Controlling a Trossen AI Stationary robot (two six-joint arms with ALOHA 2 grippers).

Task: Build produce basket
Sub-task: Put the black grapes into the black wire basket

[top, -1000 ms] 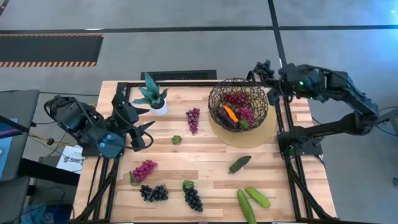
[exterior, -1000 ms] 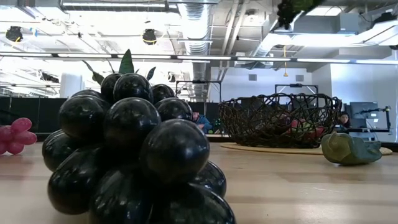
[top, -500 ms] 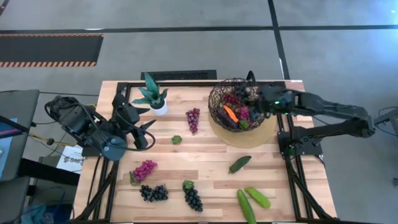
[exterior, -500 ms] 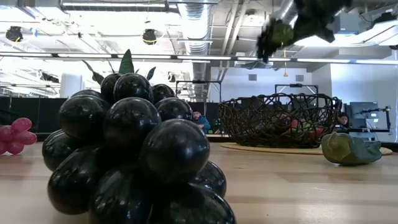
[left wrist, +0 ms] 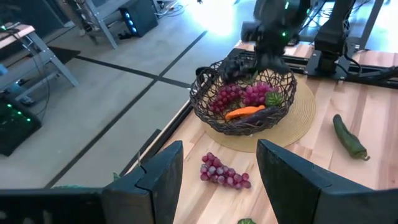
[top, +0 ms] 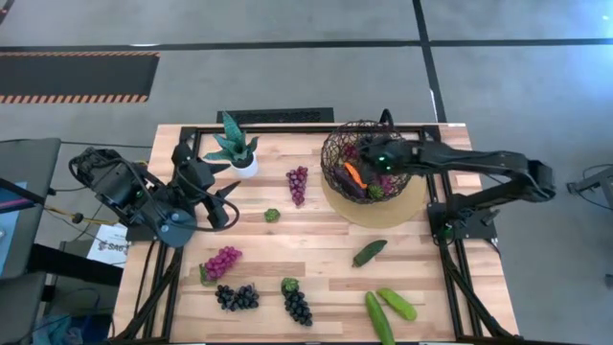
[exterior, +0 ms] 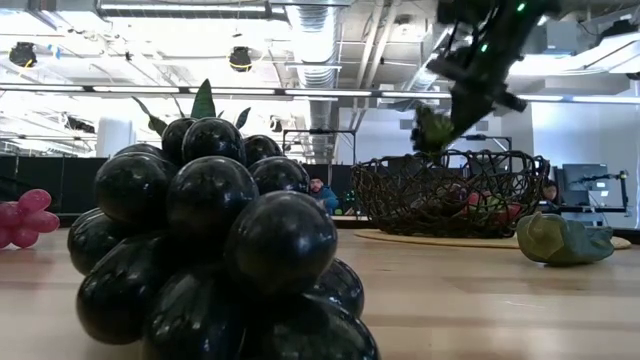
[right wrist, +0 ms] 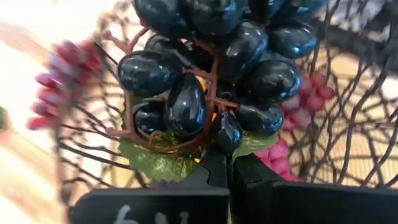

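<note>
While much of the produce lies loose on the table, the job looks roughly half done. Farthest left, the left gripper waits with its fingers partly open and nothing between them, near the potted plant. Next come a magenta grape bunch and a black grape bunch at the near edge, then a second black bunch beside them, and a purple bunch farther back. A dark green cucumber and two brighter cucumbers wait right of centre. All of these are left to load, I judge.

Toward the right, the basket sits on a tan disc and already holds magenta grapes, an orange carrot and a dark eggplant. Above it, the right gripper is clamped on the stem of a black grape cluster, hanging just over the rim and not yet released.
</note>
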